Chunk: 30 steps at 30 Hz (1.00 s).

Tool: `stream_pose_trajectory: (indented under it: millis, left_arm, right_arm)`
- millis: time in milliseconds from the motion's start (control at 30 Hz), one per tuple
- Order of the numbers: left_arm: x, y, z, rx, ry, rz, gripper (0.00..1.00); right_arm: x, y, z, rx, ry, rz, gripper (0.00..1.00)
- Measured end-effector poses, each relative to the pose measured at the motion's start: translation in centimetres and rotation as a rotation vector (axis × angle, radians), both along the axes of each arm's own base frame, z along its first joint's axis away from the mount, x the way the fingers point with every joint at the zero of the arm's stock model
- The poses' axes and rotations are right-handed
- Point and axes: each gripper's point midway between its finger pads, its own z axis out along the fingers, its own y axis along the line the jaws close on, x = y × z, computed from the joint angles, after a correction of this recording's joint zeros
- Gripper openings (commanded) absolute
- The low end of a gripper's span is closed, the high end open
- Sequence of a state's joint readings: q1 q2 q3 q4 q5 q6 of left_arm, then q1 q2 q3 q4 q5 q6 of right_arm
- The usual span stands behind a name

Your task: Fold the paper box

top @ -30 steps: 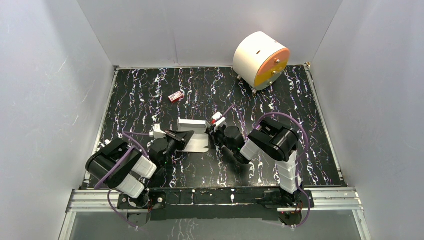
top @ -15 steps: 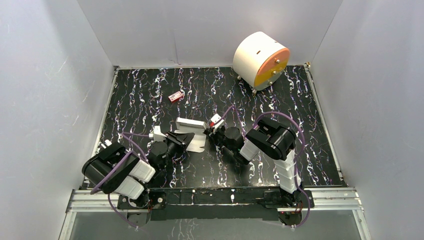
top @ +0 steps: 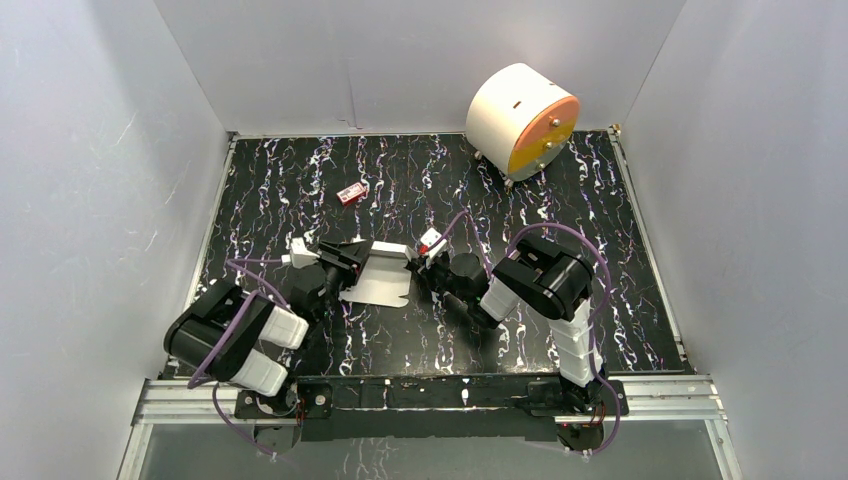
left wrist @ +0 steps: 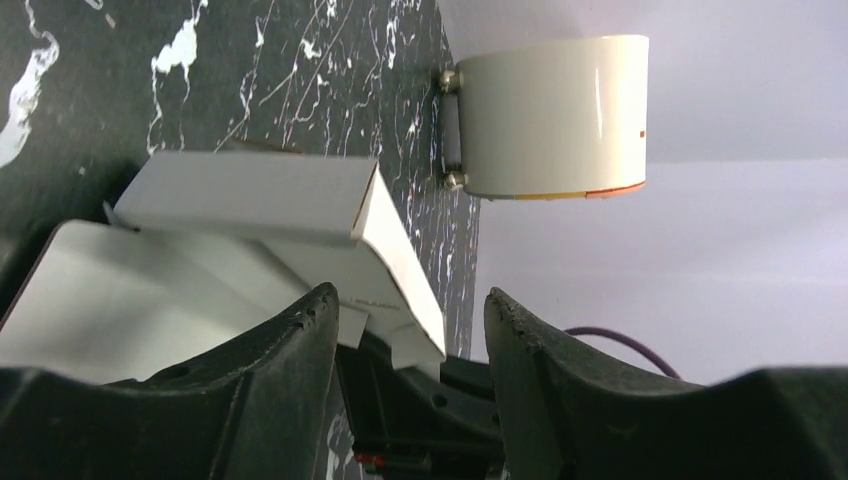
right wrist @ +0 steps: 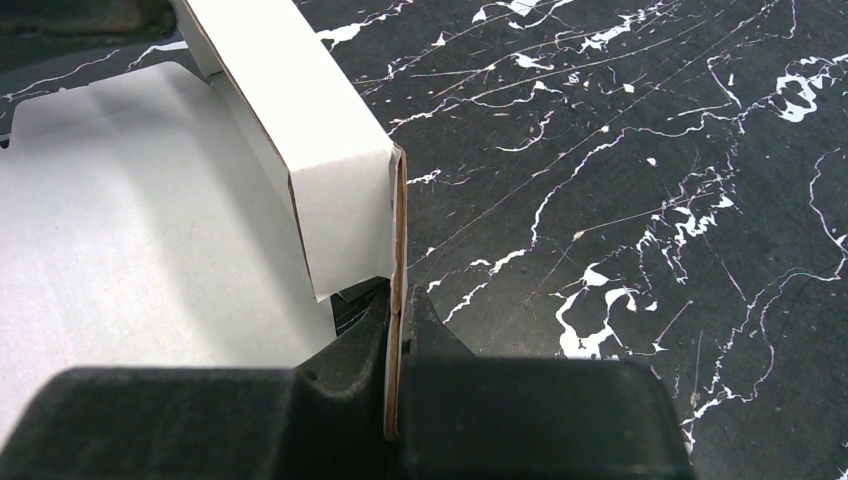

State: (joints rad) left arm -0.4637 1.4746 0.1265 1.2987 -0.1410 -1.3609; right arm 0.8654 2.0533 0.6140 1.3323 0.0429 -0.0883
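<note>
Holding the half-formed paper box (top: 383, 282) steady at the centre of the overhead view, on the black table (top: 560, 190).
The right gripper (right wrist: 397, 335) was clamped on one thin wall edge, apparently to anchor the box. The left gripper (left wrist: 410, 300), at the box's left end, had its jaws apart and gripped nothing, seemingly placed to take a flap.

Pale grey walls (top: 400, 60), black table (top: 280, 180) with white veins, aluminium rail (top: 670, 398) at near edge
</note>
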Motion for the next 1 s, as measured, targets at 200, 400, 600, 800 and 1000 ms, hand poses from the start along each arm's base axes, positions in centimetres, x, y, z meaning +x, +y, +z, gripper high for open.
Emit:
stream_pose_trajectory:
  millis: [200, 400, 600, 800, 1000]
  left_arm:
    - [1.9, -0.1, -0.3, -0.016, 0.012, 0.022, 0.26]
    - [2.8, -0.6, -0.9, -0.079, 0.011, 0.028, 0.0]
    - [2.8, -0.5, -0.8, -0.133, 0.003, 0.042, 0.0]
    - [2.1, 0.2, -1.1, -0.135, 0.013, 0.063, 0.0]
    - [2.0, 0.6, -1.1, -0.133, 0.012, 0.079, 0.0]
  right_arm:
    - [0.0, 0.0, 0.0, -0.004, -0.002, 0.006, 0.0]
    - [-0.4, 0.2, 0.0, -0.016, 0.0, 0.03, 0.01]
    - [-0.8, 0.0, 0.1, -0.025, 0.01, 0.042, 0.13]
    - [-2.1, -1.0, -0.1, -0.049, 0.03, 0.06, 0.2]
    - [-2.9, -1.6, 0.4, -0.057, 0.033, 0.072, 0.12]
